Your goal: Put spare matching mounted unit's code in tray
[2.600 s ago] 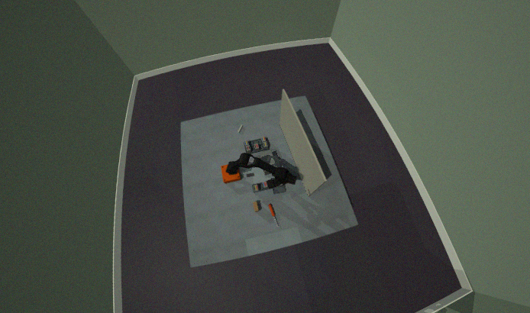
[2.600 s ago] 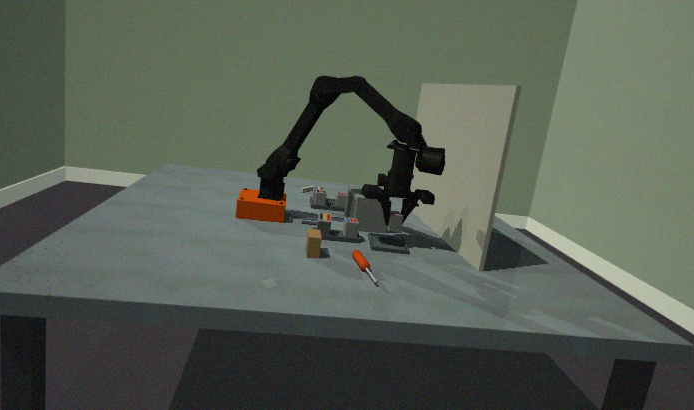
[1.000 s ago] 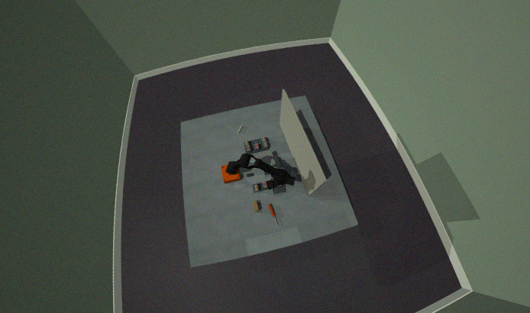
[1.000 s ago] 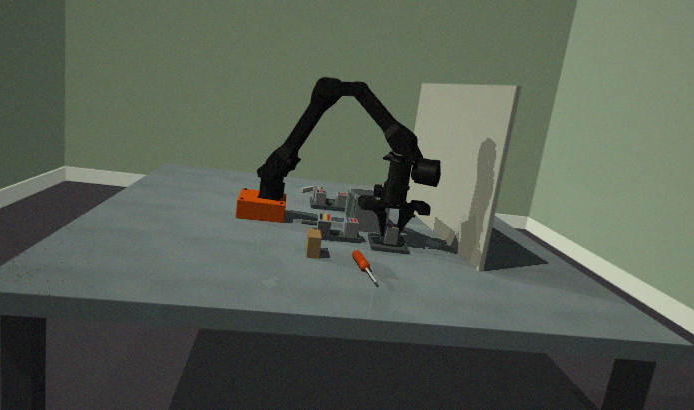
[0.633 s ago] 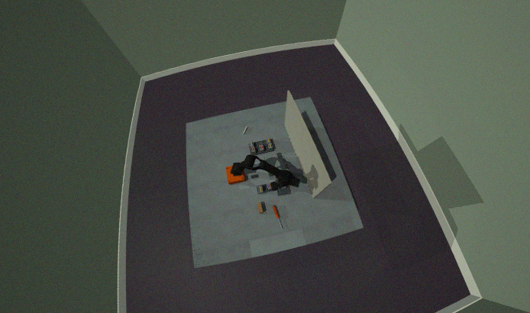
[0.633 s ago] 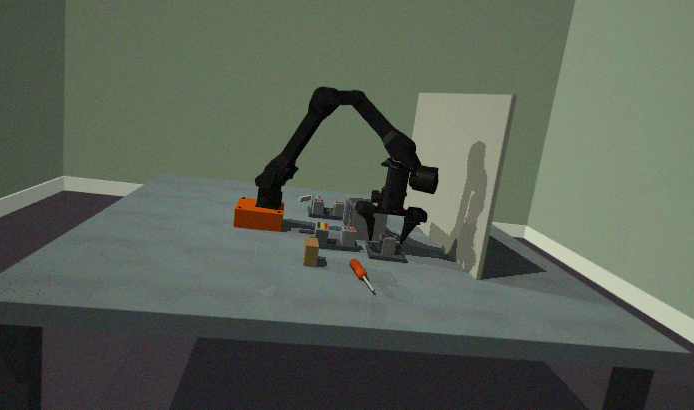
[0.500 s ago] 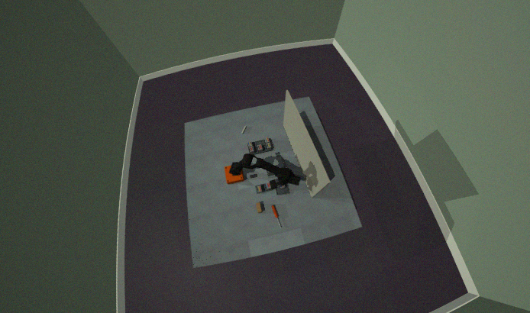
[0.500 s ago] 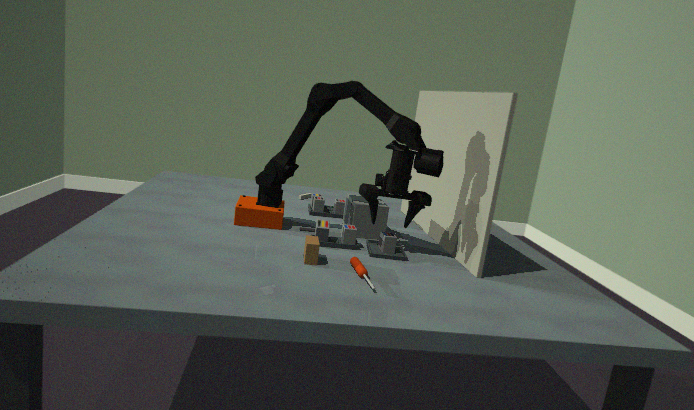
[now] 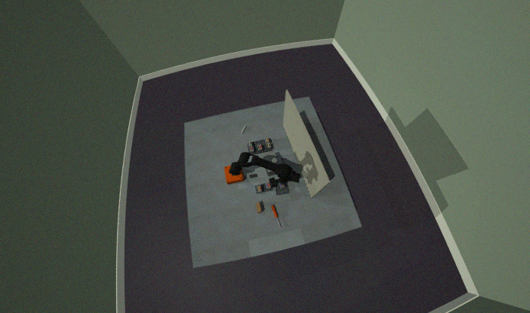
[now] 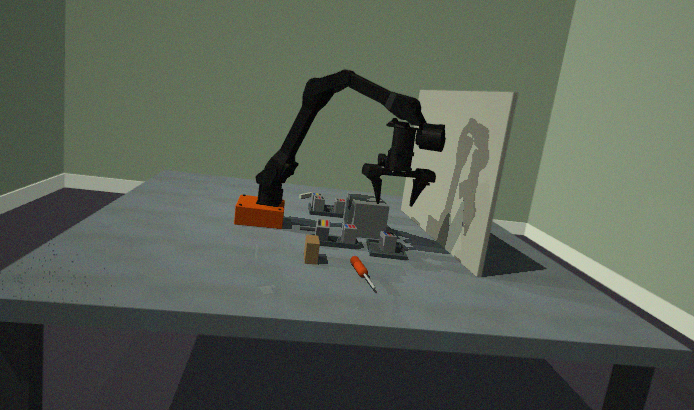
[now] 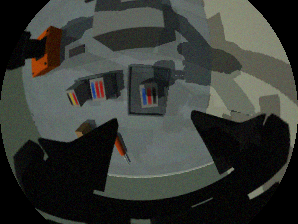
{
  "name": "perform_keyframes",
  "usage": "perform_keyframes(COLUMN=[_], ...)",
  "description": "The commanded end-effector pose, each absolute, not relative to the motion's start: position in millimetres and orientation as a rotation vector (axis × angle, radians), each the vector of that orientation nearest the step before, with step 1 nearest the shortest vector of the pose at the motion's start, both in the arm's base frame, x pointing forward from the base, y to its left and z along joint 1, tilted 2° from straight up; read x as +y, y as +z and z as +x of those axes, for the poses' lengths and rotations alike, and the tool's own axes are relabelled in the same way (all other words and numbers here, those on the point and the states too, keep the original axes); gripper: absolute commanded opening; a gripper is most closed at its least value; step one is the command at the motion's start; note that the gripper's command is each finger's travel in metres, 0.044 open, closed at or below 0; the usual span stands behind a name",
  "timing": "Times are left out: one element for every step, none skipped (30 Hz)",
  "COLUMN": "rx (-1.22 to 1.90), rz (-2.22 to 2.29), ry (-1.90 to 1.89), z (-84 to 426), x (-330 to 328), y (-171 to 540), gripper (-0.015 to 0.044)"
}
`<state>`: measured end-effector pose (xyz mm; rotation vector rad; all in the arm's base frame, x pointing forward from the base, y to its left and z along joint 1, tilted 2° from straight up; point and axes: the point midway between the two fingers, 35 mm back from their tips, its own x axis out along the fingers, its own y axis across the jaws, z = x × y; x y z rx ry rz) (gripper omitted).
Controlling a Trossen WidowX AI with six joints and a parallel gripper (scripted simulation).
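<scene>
My gripper (image 10: 395, 201) is open and empty and hangs well above the table next to the grey mounted unit (image 10: 368, 219). Below it a small dark tray (image 10: 386, 253) holds one spare (image 10: 389, 239) with coloured stripes on top. In the wrist view this spare (image 11: 148, 92) lies in its tray between and ahead of my open fingers, apart from them. Two more striped spares (image 11: 89, 90) sit on a holder to its left; they also show in the side view (image 10: 334, 231). The unit's back face is hidden.
A second rack of spares (image 10: 326, 204) stands behind the unit. A tall beige panel (image 10: 461, 178) stands upright just right of my gripper. A wooden block (image 10: 312, 249), an orange-handled screwdriver (image 10: 362, 272) and the arm's orange base (image 10: 259, 212) are on the table.
</scene>
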<state>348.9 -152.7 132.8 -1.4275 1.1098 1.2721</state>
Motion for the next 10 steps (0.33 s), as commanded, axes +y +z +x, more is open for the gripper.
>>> perform_keyframes(rx=[1.108,1.108,1.108,1.108,1.108,1.108,1.108,1.108,1.108,1.108], rz=[-1.432,-1.432,-1.432,-1.432,-1.432,-1.432,-1.432,-1.432,-1.432,-1.432], ry=[1.266,1.266,1.266,1.266,1.266,1.266,1.266,1.266,1.266,1.266], z=[349.5,349.5,349.5,349.5,349.5,349.5,349.5,349.5,349.5,349.5], x=[-153.0,-153.0,-153.0,-153.0,-153.0,-153.0,-153.0,-153.0,-153.0,-153.0], y=[134.2,134.2,134.2,134.2,134.2,134.2,134.2,134.2,134.2,134.2], gripper=[0.0440,0.0440,0.0440,0.0440,0.0440,0.0440,0.0440,0.0440,0.0440,0.0440])
